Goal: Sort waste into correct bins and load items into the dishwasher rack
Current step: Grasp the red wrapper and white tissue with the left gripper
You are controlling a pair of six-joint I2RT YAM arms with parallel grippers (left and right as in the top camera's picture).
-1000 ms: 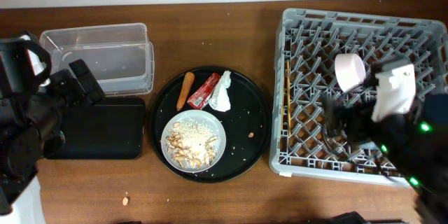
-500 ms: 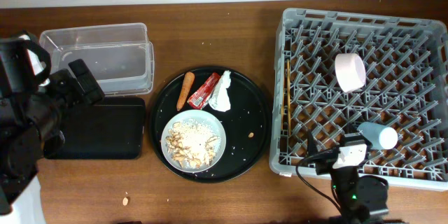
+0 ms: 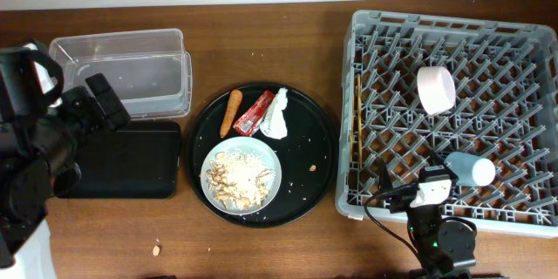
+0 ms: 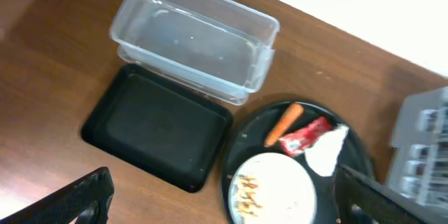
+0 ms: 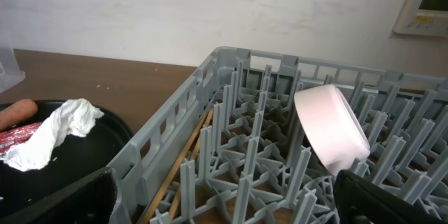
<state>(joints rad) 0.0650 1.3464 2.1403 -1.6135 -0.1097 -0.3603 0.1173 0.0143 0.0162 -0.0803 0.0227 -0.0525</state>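
Observation:
The grey dishwasher rack (image 3: 349, 96) holds the white bowl (image 3: 436, 89) on its side, the light-blue cup (image 3: 471, 169) lying down and the chopsticks (image 3: 357, 126) along its left wall. The carrot (image 3: 231, 112), red wrapper (image 3: 254, 112), tissue (image 3: 276, 113) and the plate (image 3: 242, 174) with food scraps sit on the round black tray (image 3: 318, 148). The clear tub (image 3: 122, 70) and shallow black tray (image 3: 122, 164) are at the left. My left gripper (image 4: 224, 208) is open, high above the plate's left. My right gripper (image 5: 224, 203) is open and empty at the rack's front edge, facing the bowl (image 5: 332, 126).
A few crumbs lie on the round tray and one bit (image 3: 157, 248) on the table by the front edge. The left arm (image 3: 44, 139) overhangs the black tray's left side. The right arm (image 3: 433, 227) sits in front of the rack.
My right arm has pulled back from over the rack's right side to the front edge. The light-blue cup now lies uncovered in the rack. The left arm has not moved.

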